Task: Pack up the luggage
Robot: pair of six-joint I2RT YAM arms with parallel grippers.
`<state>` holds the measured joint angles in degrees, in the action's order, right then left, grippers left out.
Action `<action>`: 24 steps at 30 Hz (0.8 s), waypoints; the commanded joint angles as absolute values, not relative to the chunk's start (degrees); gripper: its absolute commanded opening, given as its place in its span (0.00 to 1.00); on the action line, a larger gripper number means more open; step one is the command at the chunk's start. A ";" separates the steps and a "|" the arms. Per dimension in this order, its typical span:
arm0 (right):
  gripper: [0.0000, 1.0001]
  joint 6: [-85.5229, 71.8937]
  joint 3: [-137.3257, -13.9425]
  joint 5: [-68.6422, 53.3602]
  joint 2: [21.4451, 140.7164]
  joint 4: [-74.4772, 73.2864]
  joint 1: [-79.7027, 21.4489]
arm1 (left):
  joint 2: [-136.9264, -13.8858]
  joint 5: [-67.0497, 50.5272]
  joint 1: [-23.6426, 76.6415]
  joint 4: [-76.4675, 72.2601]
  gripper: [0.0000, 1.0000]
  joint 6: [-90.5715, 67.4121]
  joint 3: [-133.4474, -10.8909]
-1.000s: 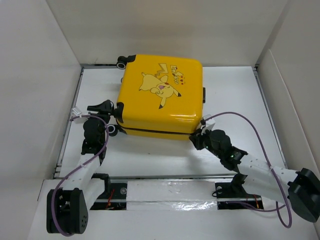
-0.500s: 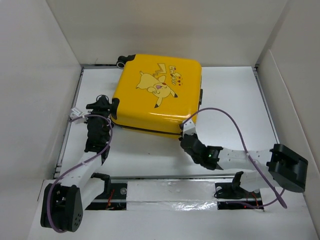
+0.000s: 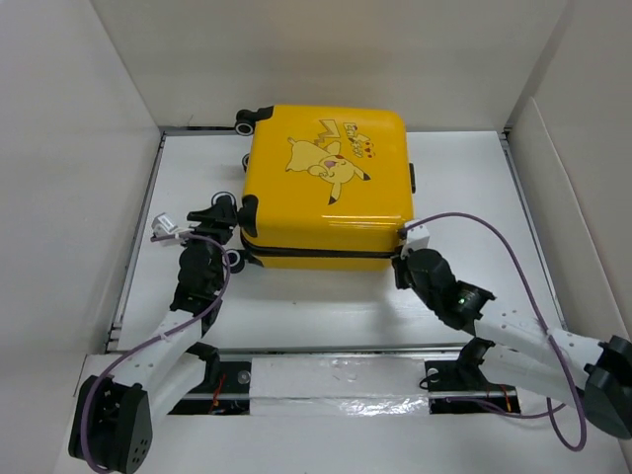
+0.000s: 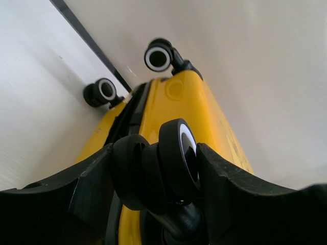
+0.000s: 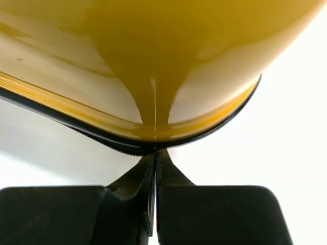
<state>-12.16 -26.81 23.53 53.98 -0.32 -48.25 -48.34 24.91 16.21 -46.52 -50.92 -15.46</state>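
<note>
A white table (image 3: pixel 326 306) boxed in by plain white walls (image 3: pixel 59 148) holds everything, with the two arms reaching out from its near edge. Nearest the bases, the right gripper (image 5: pixel 156 155) is pinched fully shut with its tips against the black zip seam (image 5: pixel 102 135) at the near right corner of the luggage (image 3: pixel 326 188). Whether a zip pull sits between the tips cannot be told. A second ago those jaws stood partly apart. Half a second ago the arm was a little further left, but already at this corner of the luggage. To the left, the left gripper (image 3: pixel 223 210) is clasped around a black caster wheel (image 4: pixel 173 158) at the near left corner, as it was before. Beyond both, the yellow case lies flat and closed in the middle of the table, print upward. It has swung from its earlier skewed poses to sit squarer to the table and a little further right. Its far wheels (image 3: pixel 252 118) are close to the back wall. With the shell shut and the right tips at the seam, this looks like the zipping stage, and packing seems close to done.
</note>
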 commanded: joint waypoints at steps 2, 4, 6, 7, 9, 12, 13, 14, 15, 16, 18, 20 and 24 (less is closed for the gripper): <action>0.00 -9.93 -31.55 10.64 45.97 11.17 -46.49 | -47.82 7.88 20.92 -40.46 0.00 -44.48 -16.51; 0.00 -9.93 -31.20 10.55 45.09 9.07 -44.83 | -44.67 11.15 20.92 -37.63 0.00 -44.73 -17.22; 0.00 -10.02 -29.72 9.85 43.86 8.53 -42.90 | -42.72 12.57 19.08 -36.13 0.00 -45.35 -17.05; 0.00 -10.28 -29.10 8.19 42.55 8.35 -40.19 | -41.58 12.05 18.55 -34.99 0.00 -45.96 -16.96; 0.00 -10.63 -28.22 6.07 41.05 7.91 -37.11 | -41.05 12.65 18.02 -32.79 0.00 -46.32 -17.05; 0.00 -10.55 -27.69 2.12 38.59 6.77 -31.65 | -39.99 15.46 15.22 -26.73 0.09 -47.11 -17.14; 0.00 -10.46 -27.77 1.24 38.24 6.07 -30.60 | -39.82 15.47 13.90 -25.15 0.25 -47.46 -17.14; 0.00 -10.28 -27.95 -1.21 38.06 5.98 -29.02 | -39.29 15.03 12.41 -22.53 0.28 -48.07 -16.88; 0.00 -10.20 -27.95 -2.62 38.06 5.98 -29.00 | -38.16 14.42 11.17 -21.98 0.32 -48.08 -16.53; 0.00 -10.02 -27.95 -3.94 38.14 5.98 -28.48 | -37.71 13.54 9.68 -21.89 0.41 -47.99 -15.83; 0.00 -9.93 -27.43 -6.24 39.02 6.50 -29.17 | -36.92 13.01 9.67 -22.76 0.47 -47.81 -13.37; 0.00 -9.93 -26.72 -5.98 40.60 7.29 -29.88 | -37.52 11.96 8.44 -22.85 0.45 -47.29 -11.70; 0.00 -9.84 -26.37 -5.45 41.22 7.47 -30.41 | -41.56 8.01 4.76 -24.86 0.37 -48.42 -9.15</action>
<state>-10.24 -24.47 -2.02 41.71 -6.79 -29.36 -38.89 8.25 8.14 -29.95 -56.25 -13.06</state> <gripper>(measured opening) 0.027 0.542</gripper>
